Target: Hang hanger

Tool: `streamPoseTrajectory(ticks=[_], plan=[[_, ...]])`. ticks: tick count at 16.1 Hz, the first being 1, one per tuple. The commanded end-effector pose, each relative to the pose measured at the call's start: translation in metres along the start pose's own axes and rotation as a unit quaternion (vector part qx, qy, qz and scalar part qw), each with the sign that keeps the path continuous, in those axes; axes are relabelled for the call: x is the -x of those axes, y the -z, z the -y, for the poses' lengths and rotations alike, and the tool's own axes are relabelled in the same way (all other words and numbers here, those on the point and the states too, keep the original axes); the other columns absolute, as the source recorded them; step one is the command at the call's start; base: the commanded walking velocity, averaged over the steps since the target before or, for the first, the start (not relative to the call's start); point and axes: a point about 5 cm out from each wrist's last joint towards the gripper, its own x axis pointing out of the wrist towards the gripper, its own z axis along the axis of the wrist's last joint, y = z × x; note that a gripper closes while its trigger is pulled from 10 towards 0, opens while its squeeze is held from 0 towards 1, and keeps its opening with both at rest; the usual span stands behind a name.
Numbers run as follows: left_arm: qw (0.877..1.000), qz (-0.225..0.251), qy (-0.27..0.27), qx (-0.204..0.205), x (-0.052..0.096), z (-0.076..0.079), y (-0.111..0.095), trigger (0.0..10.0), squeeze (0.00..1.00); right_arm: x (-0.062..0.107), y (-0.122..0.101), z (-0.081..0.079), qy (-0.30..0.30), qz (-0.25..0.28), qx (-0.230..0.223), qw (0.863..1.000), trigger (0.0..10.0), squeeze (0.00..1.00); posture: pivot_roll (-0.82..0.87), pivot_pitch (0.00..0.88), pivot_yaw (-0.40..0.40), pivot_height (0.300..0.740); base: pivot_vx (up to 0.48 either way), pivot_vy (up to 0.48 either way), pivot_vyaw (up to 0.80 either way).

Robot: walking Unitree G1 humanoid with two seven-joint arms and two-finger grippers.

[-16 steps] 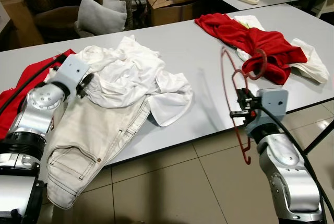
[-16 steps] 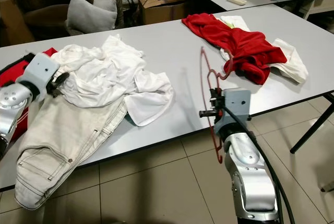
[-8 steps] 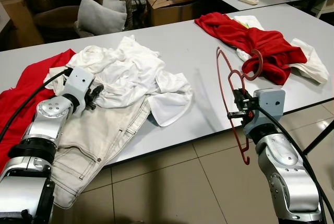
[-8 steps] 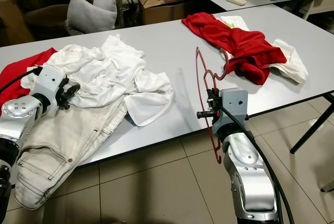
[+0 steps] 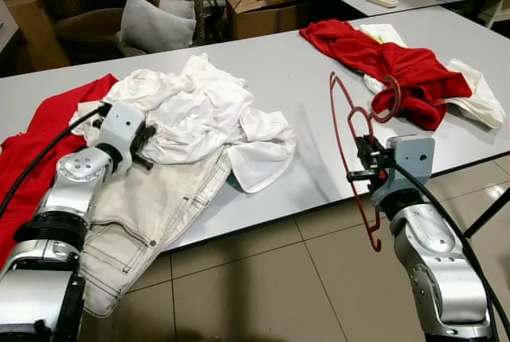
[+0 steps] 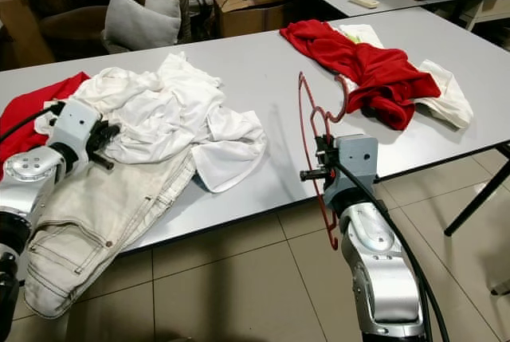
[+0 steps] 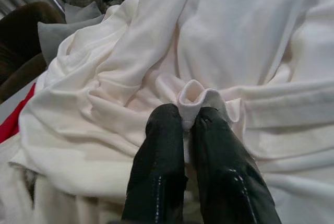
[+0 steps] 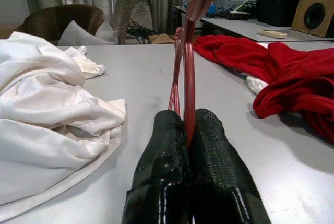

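Note:
A red wire hanger (image 5: 351, 144) stands upright at the table's near right edge, its hook up beside the red cloth. My right gripper (image 5: 360, 163) is shut on the hanger (image 8: 188, 72), the wire pinched between both fingers. A crumpled white shirt (image 5: 199, 111) lies at the table's left middle. My left gripper (image 5: 146, 149) is at the shirt's left edge, shut on a fold of the white fabric (image 7: 195, 96).
Beige jeans (image 5: 139, 222) hang over the table's (image 5: 303, 79) near edge under the shirt. Red cloth (image 5: 40, 131) lies at far left; a red and white pile (image 5: 398, 67) lies at the right. A brown chair with a grey pillow (image 5: 151, 23) and a cardboard box (image 5: 263, 11) stand beyond.
My left gripper moved down slightly at the shirt's left edge and closed on a fold. The hanger in my right gripper shifted slightly left.

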Motion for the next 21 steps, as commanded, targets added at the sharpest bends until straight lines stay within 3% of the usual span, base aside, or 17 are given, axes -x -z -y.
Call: streamPoseTrajectory(ticks=[1, 4, 7, 10, 12, 15, 21], plan=[[1.000, 0.017, -0.001, 0.016, 0.000, -0.002, -0.004, 0.0, 0.00, 0.000, 0.004, 0.000, 0.000, -0.011, -0.002, 1.000, 10.0, 0.00, 0.01, 0.000, 0.081, 0.740, 0.000, 0.000, 0.00], [0.999, 0.030, 0.004, 0.034, 0.001, -0.001, -0.005, 0.0, 0.00, 0.001, 0.005, 0.000, 0.002, -0.011, -0.003, 1.000, 10.0, 0.00, 0.01, 0.000, 0.083, 0.740, 0.000, 0.000, 0.00], [0.991, 0.091, -0.035, 0.097, 0.006, -0.016, -0.020, 0.0, 0.00, 0.001, 0.005, 0.000, 0.003, -0.011, -0.003, 1.000, 10.0, 0.00, 0.02, 0.000, 0.076, 0.740, 0.000, 0.000, 0.00], [0.961, 0.216, -0.052, 0.164, 0.013, -0.044, -0.078, 0.0, 0.00, -0.001, 0.005, 0.000, 0.003, -0.009, -0.002, 1.000, 10.0, 0.00, 0.03, 0.000, 0.070, 0.740, 0.000, 0.000, 0.00], [0.940, 0.287, -0.055, 0.177, 0.022, -0.061, -0.121, 0.0, 0.00, -0.002, 0.004, -0.001, 0.002, -0.007, -0.003, 1.000, 10.0, 0.00, 0.03, 0.000, 0.070, 0.740, 0.000, 0.000, 0.00], [0.910, 0.370, -0.041, 0.184, 0.037, -0.073, -0.172, 0.0, 0.00, -0.003, 0.004, 0.000, 0.004, -0.003, -0.004, 1.000, 10.0, 0.00, 0.03, 0.000, 0.076, 0.740, 0.000, 0.000, 0.00], [0.865, 0.458, -0.047, 0.198, 0.062, -0.093, -0.230, 0.0, 0.00, -0.003, 0.005, 0.001, 0.016, 0.004, -0.007, 1.000, 10.0, 0.00, 0.03, 0.000, 0.098, 0.740, 0.000, 0.000, 0.00]])
